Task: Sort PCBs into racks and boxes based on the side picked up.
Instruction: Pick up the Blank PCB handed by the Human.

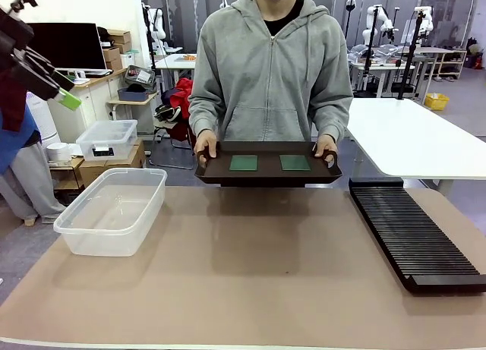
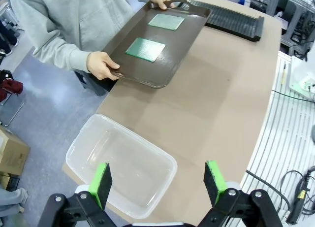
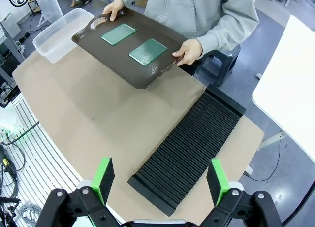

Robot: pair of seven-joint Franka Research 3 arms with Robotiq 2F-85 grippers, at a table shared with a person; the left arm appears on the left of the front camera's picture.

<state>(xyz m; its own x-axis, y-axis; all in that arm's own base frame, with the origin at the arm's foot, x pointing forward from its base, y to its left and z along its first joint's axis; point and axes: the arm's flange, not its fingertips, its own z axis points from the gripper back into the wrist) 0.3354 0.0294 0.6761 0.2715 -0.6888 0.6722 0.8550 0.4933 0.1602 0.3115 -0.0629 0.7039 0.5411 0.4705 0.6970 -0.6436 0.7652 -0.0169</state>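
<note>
Tools first: the left tool (image 2: 157,181), black with green pads, stands wide apart and grips nothing. It hangs above the near end of a large clear plastic rectangular tub (image 2: 123,163). The right tool (image 3: 160,180), of the same build, is likewise spread wide and empty, above the near end of a long flat black slotted rack (image 3: 189,143).

The tan-topped desk (image 1: 250,274) carries the open-topped tub at the robot's left and the rack at the robot's right. They sit well apart, with bare surface between them. The rack runs lengthwise from the near edge toward the far edge.

At the far edge, between tub and rack in the front view, a dark brown flat rectangular tray with cut-out handles (image 1: 268,165) is held roughly level. It appears raised off the desk surface. Two thin flat green square PCBs lie flat on the tray, side by side and not touching. One (image 1: 244,162) lies toward the robot's left, the other (image 1: 295,162) toward its right.

A person in a grey hooded top stands behind the desk, gripping the tray at both ends. One hand (image 1: 205,146) is on the robot's left end and the other hand (image 1: 326,147) on the right end.

Beyond, a small lidded clear box (image 1: 106,140) rests on a cardboard carton. A separate white desk (image 1: 410,134) stands behind the rack.
</note>
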